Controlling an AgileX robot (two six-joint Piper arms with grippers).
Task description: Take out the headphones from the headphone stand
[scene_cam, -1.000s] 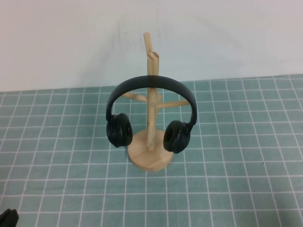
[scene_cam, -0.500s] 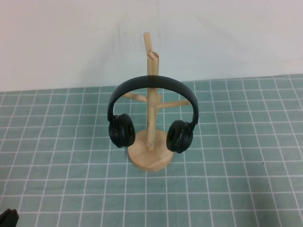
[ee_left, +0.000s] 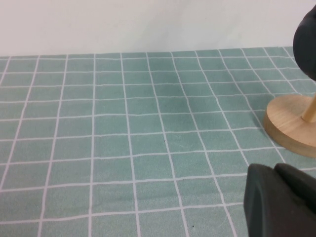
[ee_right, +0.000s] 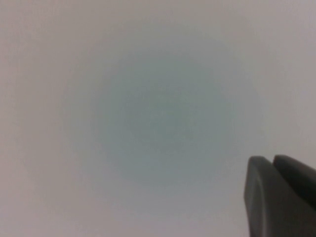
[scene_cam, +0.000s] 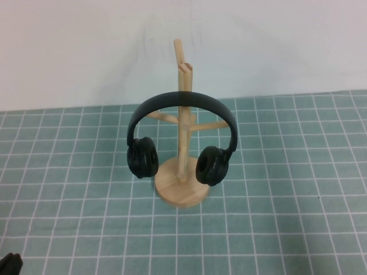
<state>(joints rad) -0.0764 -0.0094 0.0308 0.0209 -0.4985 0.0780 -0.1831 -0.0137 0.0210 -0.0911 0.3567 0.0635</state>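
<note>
Black plastic at the lower left corner of the high view was all that showed of the left end effector [scene_cam: 10, 263]; in its own wrist view the tips [ee_left: 279, 200] appeared pressed together, low over the green gridded bench [scene_cam: 74, 217] and well apart from the work. Of the right end effector [ee_right: 281, 192] the high view showed nothing, and its wrist camera gave only a blank grey field with two dark tips that looked closed.

Beyond, at the centre of the frame, the headphones [scene_cam: 182, 134] hung on the headphone stand [scene_cam: 182, 172], the headband draped across the post with an ear cup on either side just above the round base.

The risk, as I judged it, was that the light stand would tip or drag if the band were pulled sideways rather than lifted clear of the pegs. A cup might also catch on a branch.

Which peg carried the band was hidden behind it.
</note>
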